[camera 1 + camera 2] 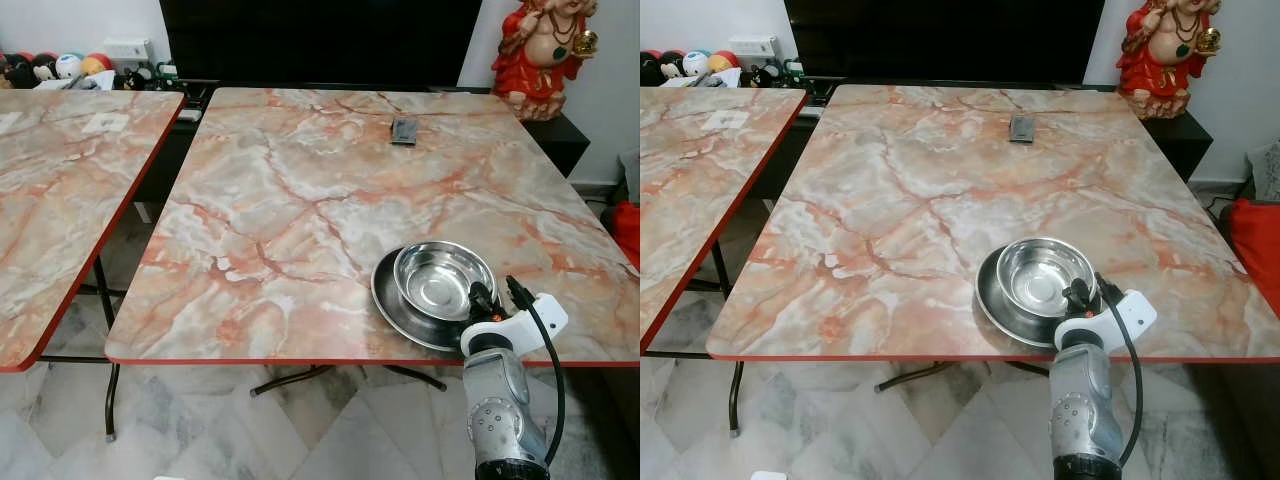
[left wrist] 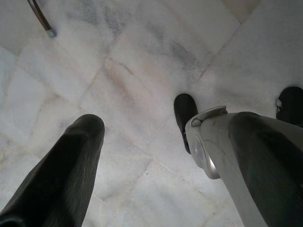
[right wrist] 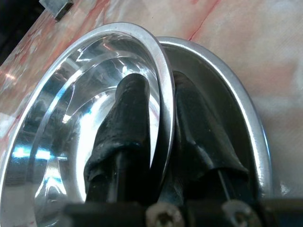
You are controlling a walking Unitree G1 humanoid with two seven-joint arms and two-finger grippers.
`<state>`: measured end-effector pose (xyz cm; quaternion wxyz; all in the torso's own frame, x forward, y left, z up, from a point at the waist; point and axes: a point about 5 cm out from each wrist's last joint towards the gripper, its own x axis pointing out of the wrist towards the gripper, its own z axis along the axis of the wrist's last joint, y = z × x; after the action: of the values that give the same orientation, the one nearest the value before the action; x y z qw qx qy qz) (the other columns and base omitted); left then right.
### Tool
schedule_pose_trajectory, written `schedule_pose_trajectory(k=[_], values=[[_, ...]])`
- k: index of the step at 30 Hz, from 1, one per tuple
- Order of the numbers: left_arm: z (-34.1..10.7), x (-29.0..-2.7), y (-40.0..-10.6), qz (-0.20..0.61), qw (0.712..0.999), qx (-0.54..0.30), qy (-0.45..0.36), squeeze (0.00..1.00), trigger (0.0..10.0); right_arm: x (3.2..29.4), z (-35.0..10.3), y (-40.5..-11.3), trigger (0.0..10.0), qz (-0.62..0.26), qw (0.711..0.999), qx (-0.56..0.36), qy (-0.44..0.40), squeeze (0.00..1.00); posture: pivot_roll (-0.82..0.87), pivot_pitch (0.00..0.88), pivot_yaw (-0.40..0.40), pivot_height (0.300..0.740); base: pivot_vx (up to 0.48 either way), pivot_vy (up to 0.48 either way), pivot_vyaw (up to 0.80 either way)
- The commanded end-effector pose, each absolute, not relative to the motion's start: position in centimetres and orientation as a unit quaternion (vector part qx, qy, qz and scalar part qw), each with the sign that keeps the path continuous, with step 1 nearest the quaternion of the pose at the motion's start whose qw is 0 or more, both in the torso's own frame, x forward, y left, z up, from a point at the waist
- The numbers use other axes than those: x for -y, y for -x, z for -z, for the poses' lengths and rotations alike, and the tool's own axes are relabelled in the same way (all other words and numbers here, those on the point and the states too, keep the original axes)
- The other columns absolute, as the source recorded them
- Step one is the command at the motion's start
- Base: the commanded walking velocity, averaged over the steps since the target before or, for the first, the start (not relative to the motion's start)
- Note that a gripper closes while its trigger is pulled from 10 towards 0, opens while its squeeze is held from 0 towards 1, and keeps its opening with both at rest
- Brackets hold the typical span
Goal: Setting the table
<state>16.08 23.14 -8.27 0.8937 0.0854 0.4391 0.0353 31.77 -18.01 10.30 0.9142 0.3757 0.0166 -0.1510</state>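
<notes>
Marble-patterned table (image 1: 300,220) with a red edge stood before the robot in the left eye view, a second like table (image 1: 60,190) apart on its left over pale floor tiles. Near the table's front edge, toward the robot's right, a steel bowl (image 1: 440,280) sat inside a steel plate (image 1: 392,300). The right gripper (image 1: 482,300) reached over the edge from below, its black fingers meeting the bowl's near rim. A small dark object (image 1: 403,130) lay near the far edge, and a red figurine (image 1: 540,50) stood beyond the far right corner. The right eye view showed the same layout, bowl (image 1: 1040,272) nested in the plate. In the left wrist view, the left gripper (image 2: 142,156) hung over the floor (image 2: 142,71), its fingers (image 2: 66,165) spread wide with nothing between them. In the right wrist view, the jaws pinched the bowl's rim (image 3: 163,94), one finger (image 3: 128,123) inside the bowl, the other outside over the plate.
</notes>
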Motion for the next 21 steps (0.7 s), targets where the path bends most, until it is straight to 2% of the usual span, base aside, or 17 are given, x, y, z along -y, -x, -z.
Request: schedule_pose_trajectory(k=[1,6,7,9,10,11,16,17,19,20,21], values=[[8.56,-23.17,-15.44,-0.034,0.888,-0.45,-0.086,0.0,10.0,18.1,-10.01,-31.66,10.0,0.153,0.913,-0.022,-0.377,0.31,0.02,0.123,-0.033,0.74,0.0,0.0,0.0],[8.57,-23.11,-15.45,-0.034,0.888,-0.45,-0.086,0.0,10.0,18.07,-9.97,-31.64,10.0,0.152,0.913,-0.024,-0.377,0.34,0.02,0.123,-0.033,0.74,0.0,0.0,0.0],[8.58,-23.09,-15.44,-0.034,0.888,-0.45,-0.086,0.0,10.0,18.07,-9.96,-31.64,10.0,0.152,0.913,-0.024,-0.377,0.41,0.02,0.123,-0.033,0.74,0.0,0.0,0.0],[8.6,-23.05,-15.42,-0.033,0.888,-0.45,-0.086,0.0,10.0,18.07,-9.94,-31.63,10.0,0.153,0.913,-0.025,-0.377,0.63,0.02,0.123,-0.033,0.74,0.0,0.0,0.0],[8.6,-23.05,-15.42,-0.033,0.888,-0.45,-0.086,0.0,10.0,18.07,-9.94,-31.63,10.0,0.153,0.913,-0.025,-0.377,0.63,0.02,0.123,-0.033,0.74,0.0,0.0,0.0],[8.61,-23.03,-15.41,-0.033,0.888,-0.45,-0.086,0.0,10.0,18.07,-9.91,-31.63,10.0,0.153,0.913,-0.026,-0.377,0.77,0.02,0.123,-0.033,0.74,0.0,0.0,0.0],[8.61,-23.03,-15.39,-0.034,0.888,-0.45,-0.086,0.0,10.0,18.05,-9.81,-31.63,10.0,0.153,0.913,-0.028,-0.377,0.74,0.02,0.124,-0.034,0.74,0.0,0.0,0.0],[8.61,-23.04,-15.39,-0.034,0.888,-0.45,-0.086,0.0,10.0,18.05,-9.78,-31.63,10.0,0.153,0.913,-0.029,-0.376,0.7,0.02,0.124,-0.034,0.74,0.0,0.0,0.0],[8.6,-23.06,-15.41,-0.034,0.888,-0.45,-0.086,0.0,10.0,18.04,-9.77,-31.62,10.0,0.153,0.913,-0.029,-0.376,0.23,0.02,0.124,-0.033,0.74,0.0,0.0,0.0],[8.6,-23.06,-15.41,-0.034,0.888,-0.45,-0.086,0.0,10.0,18.03,-9.77,-31.62,10.0,0.153,0.913,-0.029,-0.376,0.23,0.02,0.124,-0.033,0.74,0.0,0.0,0.0],[8.58,-23.07,-15.43,-0.034,0.888,-0.45,-0.087,0.0,10.0,18.02,-9.77,-31.61,10.0,0.153,0.914,-0.029,-0.375,0.0,0.02,0.123,-0.033,0.74,0.0,0.0,0.0]])
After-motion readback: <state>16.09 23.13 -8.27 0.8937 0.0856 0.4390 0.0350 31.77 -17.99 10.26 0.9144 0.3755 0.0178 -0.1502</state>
